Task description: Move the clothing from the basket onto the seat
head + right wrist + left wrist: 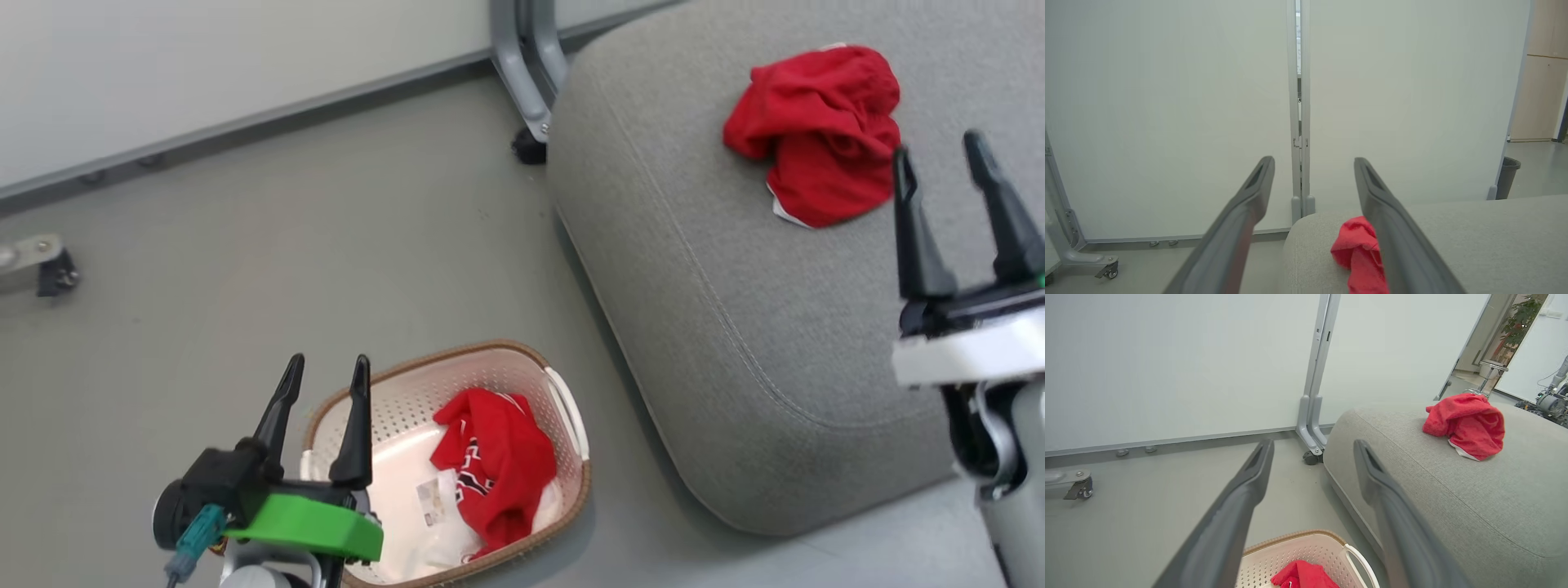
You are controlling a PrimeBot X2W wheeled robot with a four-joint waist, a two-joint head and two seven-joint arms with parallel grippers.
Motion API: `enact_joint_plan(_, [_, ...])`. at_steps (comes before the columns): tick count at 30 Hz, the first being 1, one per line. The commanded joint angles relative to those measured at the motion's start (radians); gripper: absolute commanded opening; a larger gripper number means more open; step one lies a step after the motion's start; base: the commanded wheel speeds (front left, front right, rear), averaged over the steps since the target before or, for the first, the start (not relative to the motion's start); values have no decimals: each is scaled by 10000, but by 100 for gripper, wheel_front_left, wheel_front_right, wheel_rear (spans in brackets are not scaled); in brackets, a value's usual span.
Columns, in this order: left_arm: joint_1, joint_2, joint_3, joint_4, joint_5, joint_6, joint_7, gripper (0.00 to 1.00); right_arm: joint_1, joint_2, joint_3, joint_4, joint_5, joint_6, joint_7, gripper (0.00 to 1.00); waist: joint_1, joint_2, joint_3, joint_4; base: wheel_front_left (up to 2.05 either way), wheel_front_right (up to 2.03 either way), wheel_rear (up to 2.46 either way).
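Observation:
One piece of red clothing (pixel 820 131) lies crumpled on the grey seat (pixel 735 327), also seen as red clothing (pixel 1468 424) and red clothing (pixel 1359 253). A second red garment with white lettering (pixel 498 465) lies in the cream basket (pixel 563 392) on the floor; its top (pixel 1302 575) shows inside the basket (pixel 1306 549). My left gripper (pixel 325 384) is open above the basket's left rim, holding nothing. My right gripper (pixel 939 167) is open above the seat, just right of the garment there, empty.
Pale partition panels stand behind, with a grey wheeled foot (pixel 526 114) by the seat's far corner and another castor (pixel 45 265) at the left. A dark bin (pixel 1508 175) stands far right. Grey floor lies between basket and panels.

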Motion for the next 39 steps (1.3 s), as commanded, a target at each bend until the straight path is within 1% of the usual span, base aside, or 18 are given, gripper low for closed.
enact_joint_plan(1, [283, 7, 129, -2, -98, -20, 10, 100, 450, 223, -75, -135, -78, -13, -27, 100, 1, 0, -895, 923, 0, 0, 0])
enact_joint_plan(4, [506, 8, 356, -81, -167, 44, 9, 100, 1320, 837, -232, -267, -93, -15, -27, 100, 1, 0, -1147, 1337, 0, 0, 0])
enact_joint_plan(12, [1040, 6, 533, -134, -254, 209, 10, 100, 2982, 2060, -512, -82, -437, -9, -29, 100, 1, 0, -1634, 2291, 0, 0, 0])
enact_joint_plan(15, [1187, 6, 346, -99, -25, 229, 9, 100, 3413, 2451, -727, -43, -636, -9, -27, 100, 1, 0, -1773, 2599, 0, 0, 0])
enact_joint_plan(19, [1392, 18, 403, -136, -257, 517, 10, 100, 3781, 2805, -920, -64, -864, -9, -29, 100, 1, 0, -1908, 2872, 0, 0, 0])
enact_joint_plan(21, [1454, 11, 299, -239, 243, 558, 10, 100, 3872, 2912, -870, -71, -949, -9, -29, 100, 1, 0, -1945, 2948, 0, 0, 0])
enact_joint_plan(24, [1634, 33, 321, -268, 115, 723, 10, 100, 3992, 2958, -769, -32, -1174, -9, -29, 100, 1, 0, -1995, 3055, 0, 0, 0])
enact_joint_plan(29, [1722, 17, 428, -258, -139, 822, 10, 100, 3947, 3029, -820, 75, -1341, -9, -27, 100, 1, 0, -2049, 3160, 0, 0, 0])
enact_joint_plan(36, [1742, 15, 407, -110, -70, 635, 10, 100, 3855, 3082, -822, 182, -1349, -9, -29, 100, 1, 0, -2048, 3182, 0, 0, 0])
enact_joint_plan(39, [1734, 15, 369, -82, -69, 605, 11, 100, 3840, 3118, -947, 246, -1155, -9, -29, 100, 1, 0, -2063, 3154, 0, 0, 0])
